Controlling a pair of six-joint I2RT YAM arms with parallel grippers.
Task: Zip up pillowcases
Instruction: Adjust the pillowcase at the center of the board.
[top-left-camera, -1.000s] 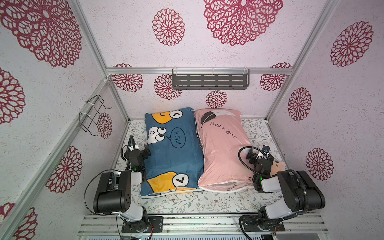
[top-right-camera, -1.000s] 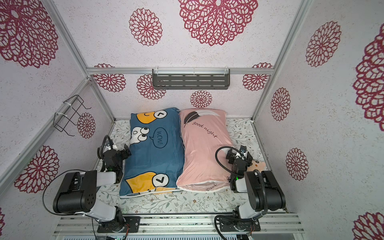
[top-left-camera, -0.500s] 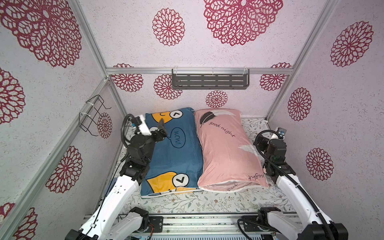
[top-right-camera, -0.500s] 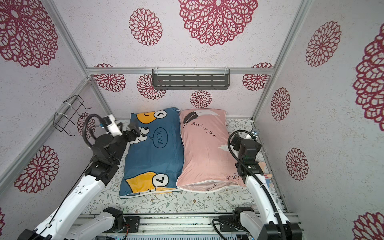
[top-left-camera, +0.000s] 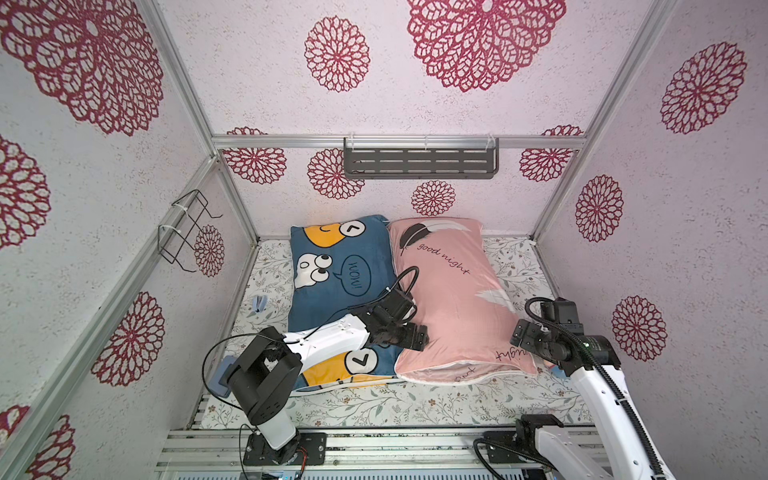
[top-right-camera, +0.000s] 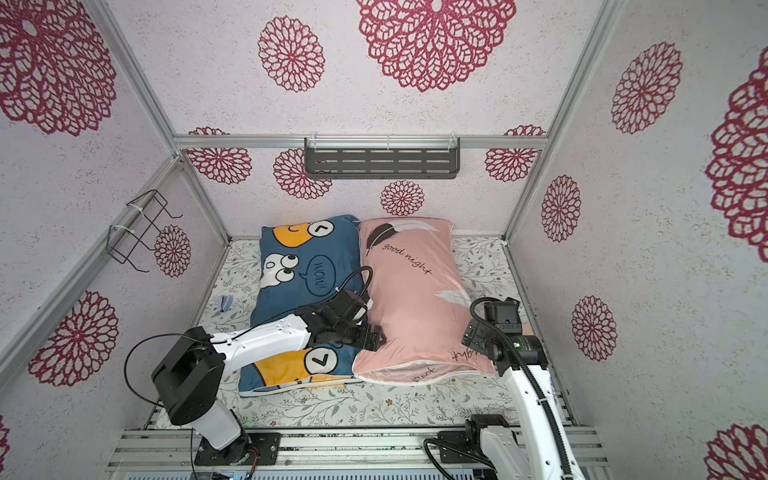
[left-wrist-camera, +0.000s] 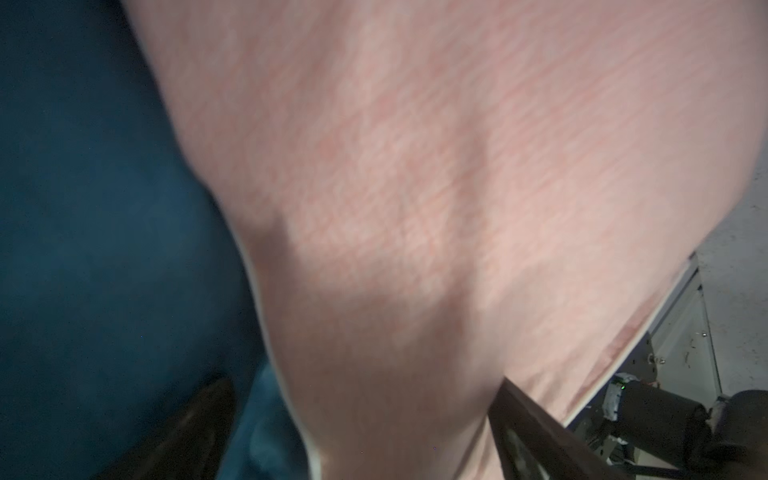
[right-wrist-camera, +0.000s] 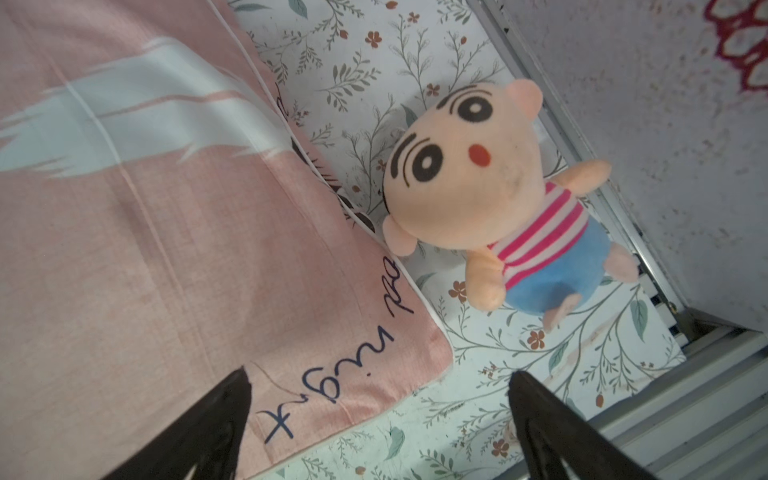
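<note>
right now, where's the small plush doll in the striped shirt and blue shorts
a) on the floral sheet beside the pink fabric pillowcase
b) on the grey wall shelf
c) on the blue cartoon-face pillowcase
a: the right wrist view shows the small plush doll lying on the floral sheet next to the pink fabric pillowcase

Blue pillowcase (top-left-camera: 320, 305) beside pink pillowcase (top-left-camera: 453, 307)

I see pale speckled walls (top-left-camera: 257, 83) printed with crimson flower medallions, framed by aluminium struts (top-left-camera: 399, 141). A grey slotted shelf (top-left-camera: 420, 164) hangs on the back wall and a black wire rack (top-left-camera: 187, 232) on a side wall. A leafy floral sheet covers the surface (top-left-camera: 415, 405).
</note>
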